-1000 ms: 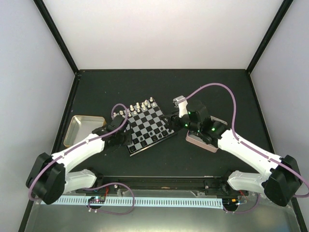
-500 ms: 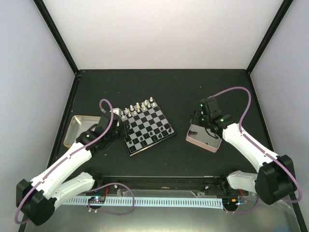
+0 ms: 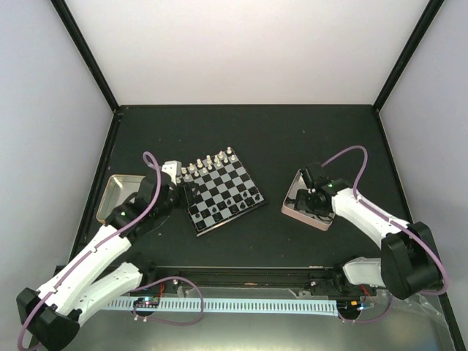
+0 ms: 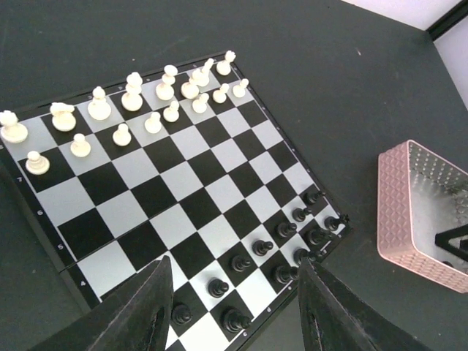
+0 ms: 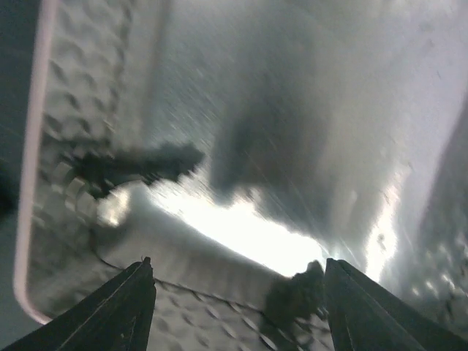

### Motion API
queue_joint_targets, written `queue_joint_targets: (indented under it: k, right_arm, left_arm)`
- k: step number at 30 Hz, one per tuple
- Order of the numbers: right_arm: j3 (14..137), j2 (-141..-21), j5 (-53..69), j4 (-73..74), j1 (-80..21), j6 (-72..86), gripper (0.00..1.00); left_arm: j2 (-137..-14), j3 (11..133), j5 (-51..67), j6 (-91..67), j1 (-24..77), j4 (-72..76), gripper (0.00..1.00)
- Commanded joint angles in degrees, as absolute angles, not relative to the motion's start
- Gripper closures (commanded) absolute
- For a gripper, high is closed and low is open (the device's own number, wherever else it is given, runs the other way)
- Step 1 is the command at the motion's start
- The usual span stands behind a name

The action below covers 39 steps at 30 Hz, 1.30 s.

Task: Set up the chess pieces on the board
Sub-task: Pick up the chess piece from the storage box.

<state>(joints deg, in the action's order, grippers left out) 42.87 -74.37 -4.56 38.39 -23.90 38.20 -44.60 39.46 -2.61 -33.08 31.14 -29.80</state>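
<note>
A robot lab test cell: white panel walls (image 3: 248, 51), black frame posts (image 3: 85, 55), dark tabletop (image 3: 292, 139).

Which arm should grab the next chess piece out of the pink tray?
Right. Its open hand hangs inside the pink tray, just above what looks like a dark piece. The left hand is open over the board, apart from the tray.

Looks down on a matte black table (image 3: 307, 135), boxed in by three plain pale walls: a back wall (image 3: 248, 51), a left wall (image 3: 36, 146) and a right wall (image 3: 435, 131). Joins them at the far corners with thin black posts (image 3: 84, 51) slanting up and outward. Lies under soft, even light, with a pale slotted strip (image 3: 241, 303) and a grey metal ledge (image 3: 241, 333) along the near edge.
</note>
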Motion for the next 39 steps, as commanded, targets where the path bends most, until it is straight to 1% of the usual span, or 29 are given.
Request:
queue_joint_targets:
  k: [1,3,6,8,12,16,20,25,30,32,36,39]
  right_arm:
    - [41.41,-72.08,-7.06,45.94,-23.64,34.92,0.36]
    - [40.95,-71.67,-6.88,47.3,-23.64,34.87,0.36]
    - [41.13,-72.5,-5.08,49.46,-23.64,35.41,0.39]
    - [41.55,-73.66,-5.31,51.69,-23.6,36.54,0.4]
    - [42.44,-76.78,-1.59,53.89,-23.55,37.41,0.41]
    - [45.2,-80.75,-0.5,55.41,-23.55,37.65,0.46]
    - [48.18,-83.9,0.23,55.18,-23.38,37.13,0.49]
    - [49.99,-84.64,4.0,51.29,-23.31,36.03,0.49]
    - [51.13,-88.15,8.93,49.2,-23.29,34.04,0.5]
    - [51.89,-89.29,9.44,49.53,-23.29,33.06,0.52]
    - [52.49,-89.45,13.97,50.13,-23.29,30.2,0.62]
    - [53.35,-91.51,14.87,50.85,-23.35,28.74,0.62]
  left_arm:
    - [-44.57,40.85,0.43,-31.83,30.67,-26.32,0.52]
    - [-45.22,41.01,0.69,-31.61,30.69,-25.98,0.52]
    - [-45.85,41.36,0.41,-31.14,30.71,-25.78,0.52]
    - [-46.16,41.48,0.1,-30.73,30.73,-25.33,0.52]
    - [-47.27,42.03,-0.56,-30.01,30.66,-24.06,0.51]
    - [-49.44,43.62,-1.94,-29.42,30.67,-23.52,0.51]
    - [-52.08,45.45,-2.33,-28.63,30.56,-22.18,0.51]
    - [-54.81,48.57,-3.16,-26.97,30.49,-22.08,0.51]
    - [-55.83,49.67,-3.25,-25.65,30.41,-20.46,0.51]
    - [-56.11,49.81,-3.35,-25.12,30.41,-19.93,0.51]
    - [-56.89,50.02,-3.58,-24.93,30.33,-19.6,0.51]
    - [-57.39,49.84,-3.77,-25.2,30.3,-19.2,0.5]
